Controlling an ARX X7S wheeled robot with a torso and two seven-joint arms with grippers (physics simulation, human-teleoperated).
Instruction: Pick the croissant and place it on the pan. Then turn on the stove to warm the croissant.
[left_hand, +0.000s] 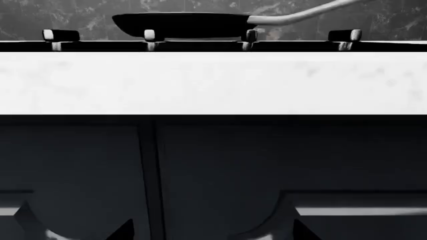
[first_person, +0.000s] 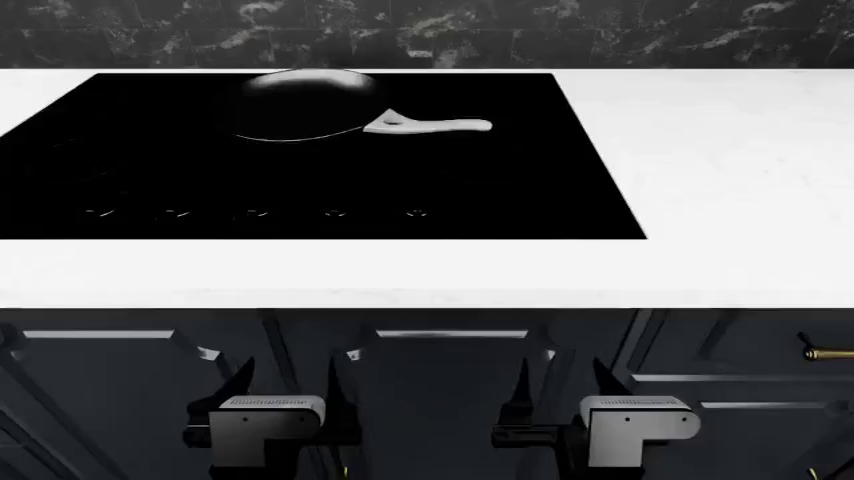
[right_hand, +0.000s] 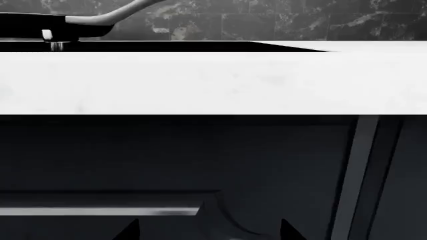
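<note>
We see the pan on the stove, far side, handle pointing right. No croissant in any view. Left gripper and right gripper hang below the countertop edge, facing the cabinet doors — both spread wide, holding nothing.

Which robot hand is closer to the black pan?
Left. The left gripper hangs below the counter edge almost straight in front of the pan; the right gripper hangs equally low but farther to the pan's right.
</note>
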